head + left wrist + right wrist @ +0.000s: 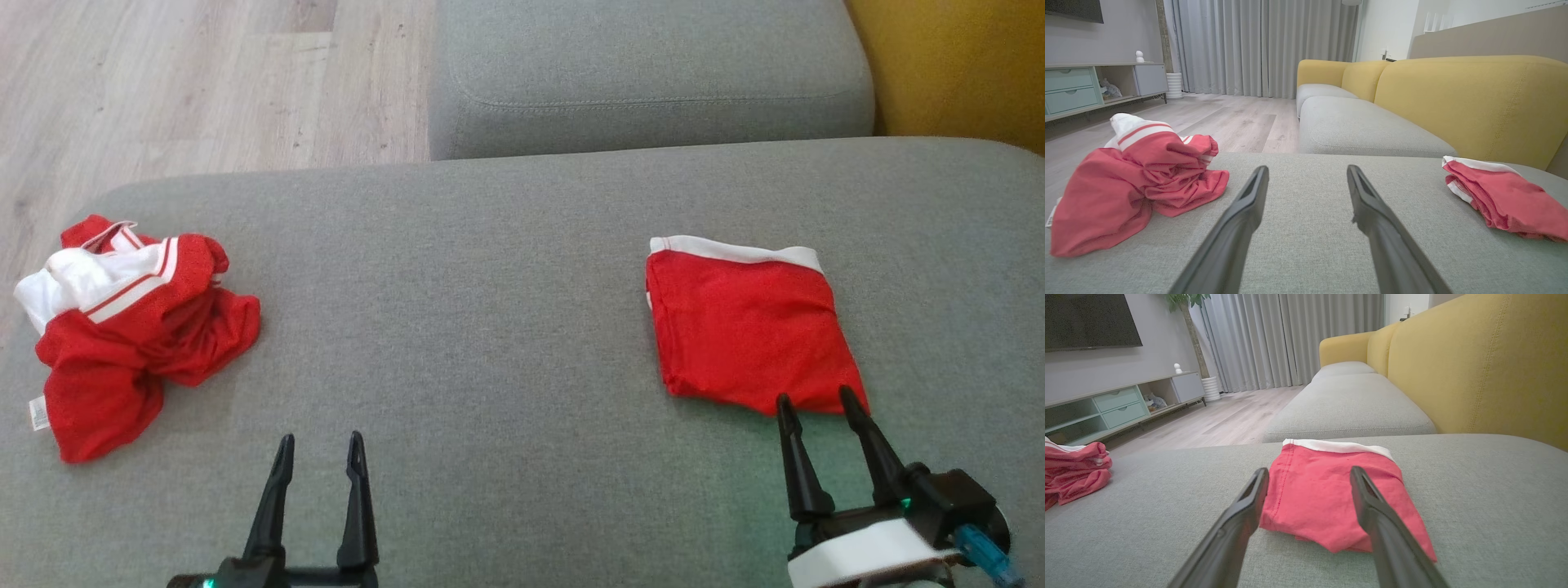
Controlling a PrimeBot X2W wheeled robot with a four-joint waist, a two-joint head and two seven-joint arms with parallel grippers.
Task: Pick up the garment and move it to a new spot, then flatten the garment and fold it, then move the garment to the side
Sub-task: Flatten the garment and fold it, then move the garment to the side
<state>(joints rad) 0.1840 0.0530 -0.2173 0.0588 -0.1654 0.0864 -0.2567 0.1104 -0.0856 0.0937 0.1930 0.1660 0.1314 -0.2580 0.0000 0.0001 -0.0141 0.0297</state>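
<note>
Right pincer: fingers spread and empty, tips at the near edge of the folded garment; you cannot tell whether they touch the cloth. Left pincer: likewise spread and empty, well to the left of the folded garment, over bare sofa seat. Crumpled garment: red with white trim, further left again, well apart from the folded garment and close to the seat's edge above the floor.

Judged state: one piece is folded and set aside; the crumpled one is not yet picked up.

Hazards for you:
1. Drawing the right pincer away carelessly may catch the near hem and spoil the fold.
2. A shallow pinch on the heap may lift one layer only, so the rest trails or drops.
3. Any push leftward may tip the heap off the seat onto the floor.
</note>
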